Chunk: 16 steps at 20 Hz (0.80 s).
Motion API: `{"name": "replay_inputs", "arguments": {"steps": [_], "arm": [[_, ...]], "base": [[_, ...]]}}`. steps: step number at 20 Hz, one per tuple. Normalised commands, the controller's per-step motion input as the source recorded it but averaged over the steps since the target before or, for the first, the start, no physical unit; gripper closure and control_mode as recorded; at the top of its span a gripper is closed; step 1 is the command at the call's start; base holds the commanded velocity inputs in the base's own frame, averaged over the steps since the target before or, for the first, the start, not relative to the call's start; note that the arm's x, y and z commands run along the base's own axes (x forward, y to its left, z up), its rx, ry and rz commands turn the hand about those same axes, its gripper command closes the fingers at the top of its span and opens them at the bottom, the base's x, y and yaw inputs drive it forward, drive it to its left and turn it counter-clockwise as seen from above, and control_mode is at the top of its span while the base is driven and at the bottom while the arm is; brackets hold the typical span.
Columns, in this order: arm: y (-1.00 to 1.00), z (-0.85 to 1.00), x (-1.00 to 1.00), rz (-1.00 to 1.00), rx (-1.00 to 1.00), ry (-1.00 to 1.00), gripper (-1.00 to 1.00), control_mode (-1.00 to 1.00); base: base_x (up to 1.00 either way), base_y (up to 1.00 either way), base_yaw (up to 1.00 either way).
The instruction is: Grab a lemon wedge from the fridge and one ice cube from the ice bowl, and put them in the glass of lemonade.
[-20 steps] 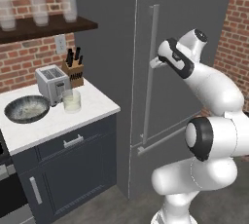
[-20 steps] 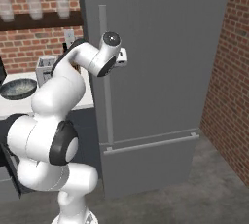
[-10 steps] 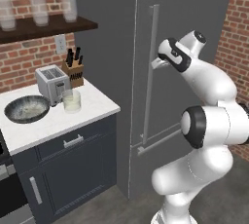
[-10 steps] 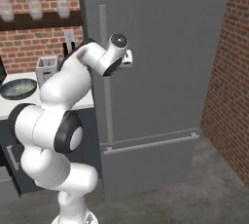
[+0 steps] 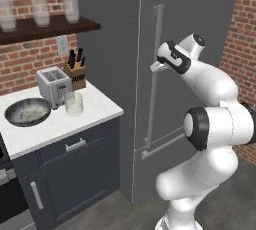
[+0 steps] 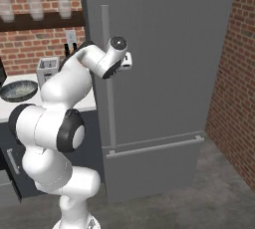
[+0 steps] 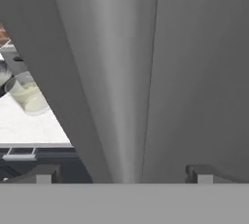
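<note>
The fridge [image 5: 200, 29] is a tall dark grey appliance with its door shut, so the lemon wedge is hidden. My gripper [image 5: 156, 67] is at the upper part of the long vertical bar handle [image 5: 157, 34], open, with the bar between its fingers. In the hand view the handle [image 7: 114, 86] runs up the middle, and the gripper [image 7: 120, 174] straddles it with a fingertip [image 7: 42, 174] on each side. The glass of lemonade [image 5: 73, 104] stands on the white counter next to the ice bowl [image 5: 27, 112]. The glass [image 7: 26, 96] also appears left of the handle.
A toaster [image 5: 53, 86] and a knife block [image 5: 75, 70] stand at the back of the counter [image 5: 95, 114]. A shelf [image 5: 50, 26] above carries tall clear glasses. Dark blue-grey cabinets [image 5: 75, 174] sit under the counter. A brick wall [image 6: 234, 88] closes the right side.
The hand has moved in closer to the fridge handle and the arm's elbow has risen. The jaws stay wide. The counter things have not moved.
</note>
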Motion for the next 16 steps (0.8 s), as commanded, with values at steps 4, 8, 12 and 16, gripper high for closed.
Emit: {"name": "replay_inputs", "arguments": {"steps": [4,8,12,16], "arm": [[0.19,-0.11,0.26,0.00,0.00,0.00,-1.00,-1.00],[0.01,-0.24,0.54,0.00,0.00,0.00,-1.00,-1.00],[0.08,-0.27,0.39,0.00,0.00,0.00,-1.00,-1.00],[0.14,-0.30,0.18,0.00,0.00,-0.01,-1.00,-1.00]], "base": [[0.00,0.00,0.00],[0.00,0.00,0.00],[0.00,0.00,0.00],[0.00,0.00,0.00]]}}
